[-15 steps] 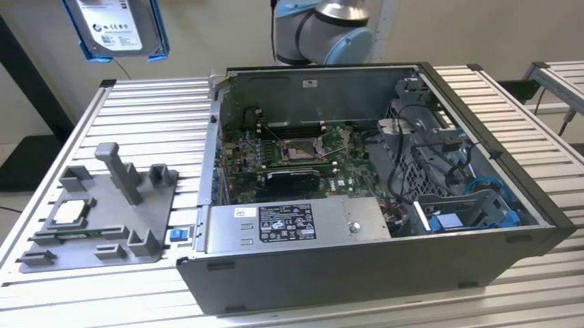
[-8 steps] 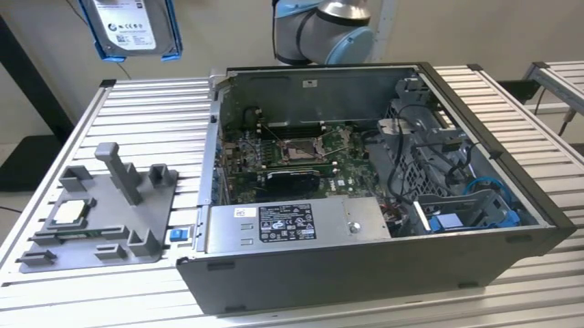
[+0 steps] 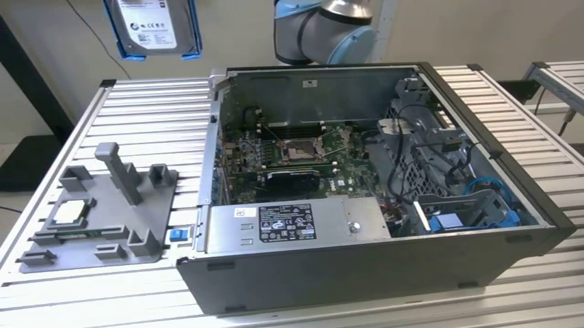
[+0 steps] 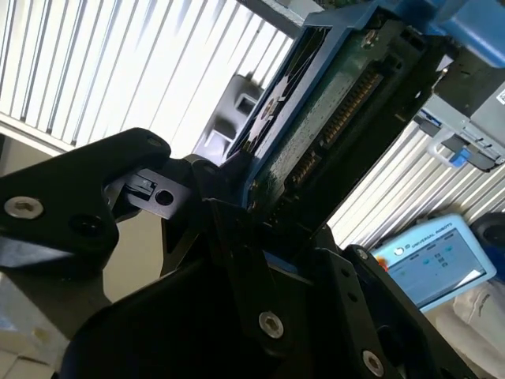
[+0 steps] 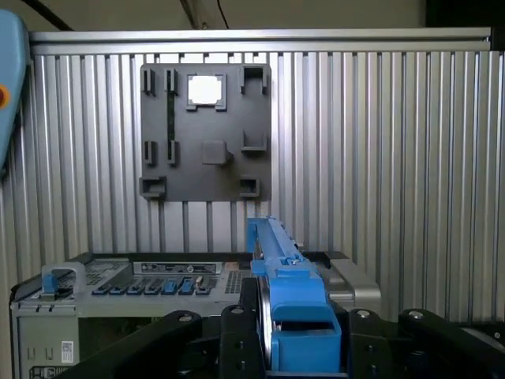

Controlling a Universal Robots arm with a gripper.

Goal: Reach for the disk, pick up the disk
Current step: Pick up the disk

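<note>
The disk (image 3: 153,27) is hanging in the air, clear of the table (image 3: 146,109). It is sitting upright at the exterior view's top left, well apart from the open computer case (image 3: 365,260). The pick-up is looking done rather than under way.

The gripper (image 5: 296,335) is closing its black fingers (image 5: 237,320) on the disk's blue frame. In the second wrist view the gripper (image 4: 260,213) is clamping the upper end of the disk (image 4: 316,118). The linkage is hiding the contact spots, so the pads are probably pressing the plastic rails and not the metal body.

The disk is likely handling as a stiff, fairly heavy slab for its size. Its metal faces are looking smooth and slippery, and its circuit board and connector are fragile. The blue rails along the long edges are the sensible place to grip.

The exterior view is giving the white label face and the disk's height over the table. The first wrist view is giving the disk (image 5: 284,284) edge-on, with the grey tray (image 5: 158,103) and its small chip (image 5: 205,89) lying far below. The second wrist view is showing the green board and connector pins on the underside.
</note>
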